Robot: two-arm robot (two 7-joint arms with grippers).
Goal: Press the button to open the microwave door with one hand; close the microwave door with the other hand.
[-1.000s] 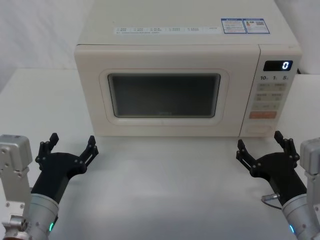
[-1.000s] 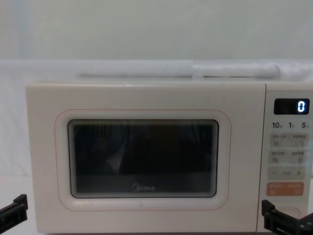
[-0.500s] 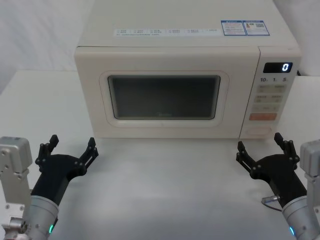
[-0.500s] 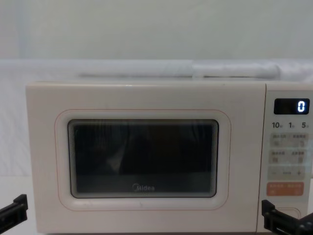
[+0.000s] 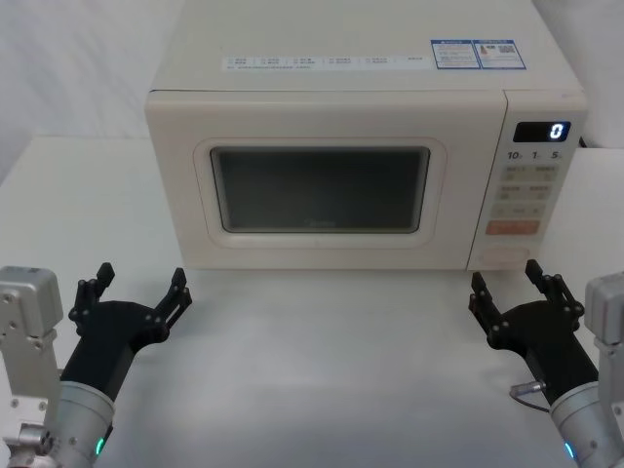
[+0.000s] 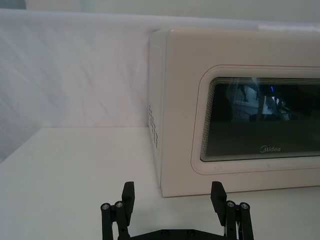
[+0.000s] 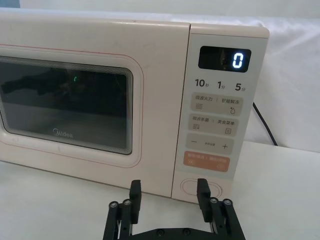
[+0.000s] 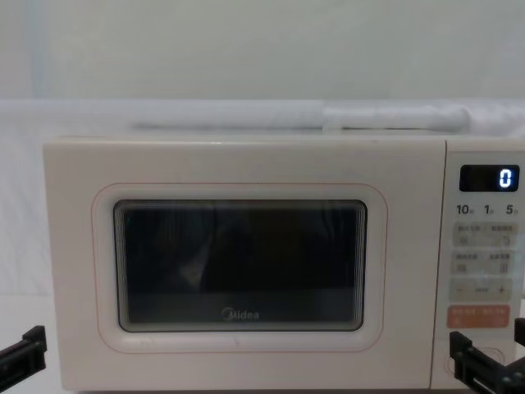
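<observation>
My right gripper point(image 5: 507, 281), jaws spread, has drawn its fingers slightly together before the cream oval button point(image 7: 202, 188); my left gripper point(image 5: 137, 282) waits open before the shut cream-white microwave door point(image 5: 322, 175).

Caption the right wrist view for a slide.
Open right gripper lined up before the button, microwave door shut.

The door point(image 5: 322, 185) looked like smooth cream plastic with a soft sheen, its window point(image 5: 320, 188) dark, glossy and reflective. The button point(image 7: 202, 188) was plain smooth plastic. Both grippers, left point(image 5: 136, 292) and right point(image 5: 510, 289), had matt black fingers point(image 6: 129, 192) on silvery metal wrists. The counter point(image 5: 322, 370) was matt white.
</observation>
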